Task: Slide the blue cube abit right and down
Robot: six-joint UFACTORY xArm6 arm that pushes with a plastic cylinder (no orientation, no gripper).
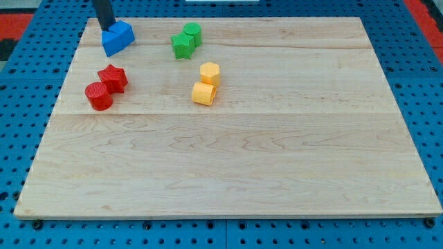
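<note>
The blue cube (pixel 117 38) lies near the top left corner of the wooden board (pixel 277 173). My tip (pixel 108 28) is the lower end of a dark rod that comes down from the view's top edge. It touches the cube's upper left side.
A red star block (pixel 113 77) and a red cylinder (pixel 98 95) lie below the blue cube. A green star block (pixel 182 45) and a green cylinder (pixel 193 33) lie to its right. Two yellow blocks (pixel 209 72) (pixel 203 93) lie further right and lower.
</note>
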